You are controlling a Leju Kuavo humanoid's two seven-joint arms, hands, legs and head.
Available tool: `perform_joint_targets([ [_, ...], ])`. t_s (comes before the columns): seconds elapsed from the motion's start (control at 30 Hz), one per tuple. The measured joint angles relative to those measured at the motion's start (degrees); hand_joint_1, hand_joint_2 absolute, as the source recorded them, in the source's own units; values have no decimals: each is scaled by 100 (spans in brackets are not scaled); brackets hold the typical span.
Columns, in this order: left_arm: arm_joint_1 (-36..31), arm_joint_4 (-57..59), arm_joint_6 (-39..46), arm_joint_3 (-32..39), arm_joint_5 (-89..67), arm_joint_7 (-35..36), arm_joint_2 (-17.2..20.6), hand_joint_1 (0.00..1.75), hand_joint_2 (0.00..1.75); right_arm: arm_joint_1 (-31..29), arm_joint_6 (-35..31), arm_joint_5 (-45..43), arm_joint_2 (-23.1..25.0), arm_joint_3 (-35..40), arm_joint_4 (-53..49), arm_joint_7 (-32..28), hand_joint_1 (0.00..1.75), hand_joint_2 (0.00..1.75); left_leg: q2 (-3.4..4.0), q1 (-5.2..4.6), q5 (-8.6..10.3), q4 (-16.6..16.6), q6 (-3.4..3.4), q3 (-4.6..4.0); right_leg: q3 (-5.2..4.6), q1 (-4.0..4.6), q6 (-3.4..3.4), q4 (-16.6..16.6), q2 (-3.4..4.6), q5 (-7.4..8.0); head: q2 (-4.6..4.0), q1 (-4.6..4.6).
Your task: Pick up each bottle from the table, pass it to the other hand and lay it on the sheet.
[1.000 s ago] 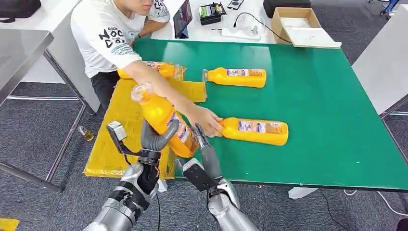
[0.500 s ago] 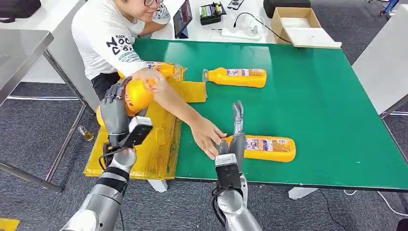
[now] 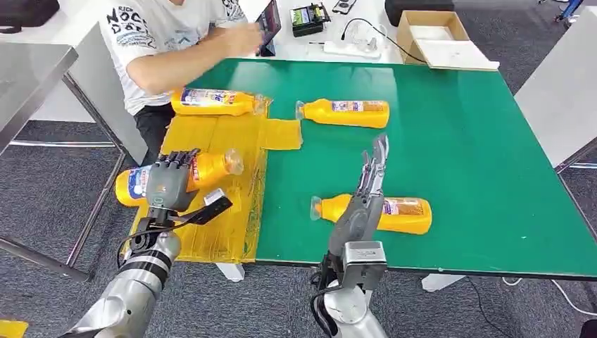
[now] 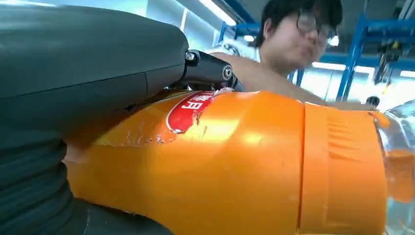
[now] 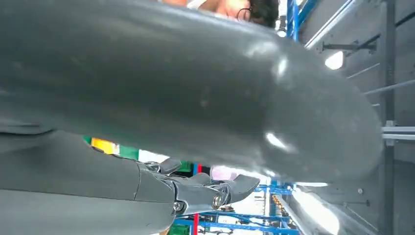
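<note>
orange bottle with clear cap, torn label

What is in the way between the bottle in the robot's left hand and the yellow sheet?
Nothing visible. The left hand holds the orange bottle on its side just over the yellow sheet, and the sheet's near part is bare; another bottle lies at the sheet's far end.

Left hand grips bottle over sheet.
</note>
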Motion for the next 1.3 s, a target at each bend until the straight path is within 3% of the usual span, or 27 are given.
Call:
perform_joint_targets([
  [0.23,-156,702,-35,-322,160,142,140,175,175,0,-2,-48,-26,55,-155,0,0,0,0,0,0,0,0,0,0,1,0,0,0,0,0,-2],
  [0.57,-351,1283,-1661,-444,1106,-724,162,175,175,0,520,-267,-39,50,-146,0,0,0,-41,0,2,-4,-2,23,36,-1,-2,0,-31,-9,0,-2],
  [0.87,-382,1370,-1755,-472,1123,-754,162,175,175,0,577,-286,-39,41,-120,0,0,0,-40,0,20,-5,-13,31,42,-1,-7,0,-30,2,0,-2],
  [0.9,-387,1377,-1795,-479,1145,-763,162,154,175,0,621,-308,-39,39,-114,0,0,0,-40,0,20,-5,-13,32,43,0,-7,0,-30,2,0,-4],
  [0.93,-397,1383,-1875,-481,1174,-780,162,31,175,0,684,-332,-39,35,-103,0,0,0,-40,0,20,-5,-13,33,45,-1,-7,0,-30,2,0,-4],
  [0.97,-407,1383,-1959,-489,1196,-796,162,0,175,0,772,-350,-35,26,-89,0,0,0,-41,0,20,-5,-13,36,49,-1,-7,0,-31,2,0,-4],
  [1.03,-419,1390,-2135,-544,1167,-763,162,0,175,-1,920,-361,-9,-6,-52,0,0,0,-44,0,20,-5,-13,44,58,0,-8,0,-32,1,0,-4],
  [1.07,-406,1405,-2225,-586,1084,-708,155,0,0,-1,1001,-369,9,-24,-22,0,0,0,-41,0,19,-6,-14,46,60,0,-8,0,-30,0,0,-2],
  [1.3,-363,1486,-2833,-857,1007,-579,146,0,0,-2,1268,-479,85,-217,179,0,0,0,-41,0,19,-7,-14,58,71,0,-9,0,-31,1,0,-2],
])
